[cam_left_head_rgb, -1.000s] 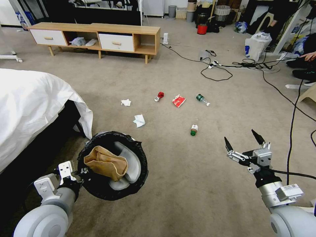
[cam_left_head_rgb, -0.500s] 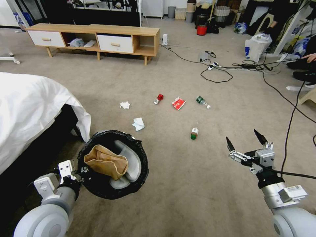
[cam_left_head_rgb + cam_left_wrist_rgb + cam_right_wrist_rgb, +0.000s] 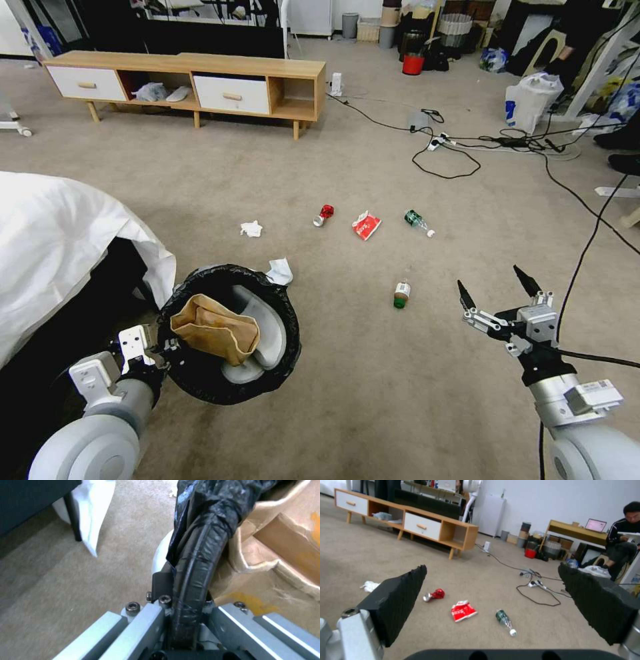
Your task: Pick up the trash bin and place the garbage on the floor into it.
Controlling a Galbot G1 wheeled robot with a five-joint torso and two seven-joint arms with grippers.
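Near left in the head view, the left gripper [image 3: 157, 348] is clamped on the bin [image 3: 229, 333] rim, bin off the floor, a paper bag [image 3: 215, 330] inside. Near right, the right gripper [image 3: 499, 295] hangs wide open, empty. One bottle [image 3: 401, 294] lies just left of and beyond it, long axis running near-to-far; the right arm is nearer.

Left wrist view: jaws pinch the black-lined rim [image 3: 195, 562].

Right wrist view: can [image 3: 434, 595], wrapper [image 3: 462, 610] and a second bottle [image 3: 504, 620] lie farther ahead between the pads [image 3: 400, 600]; the nearest bottle is hidden.
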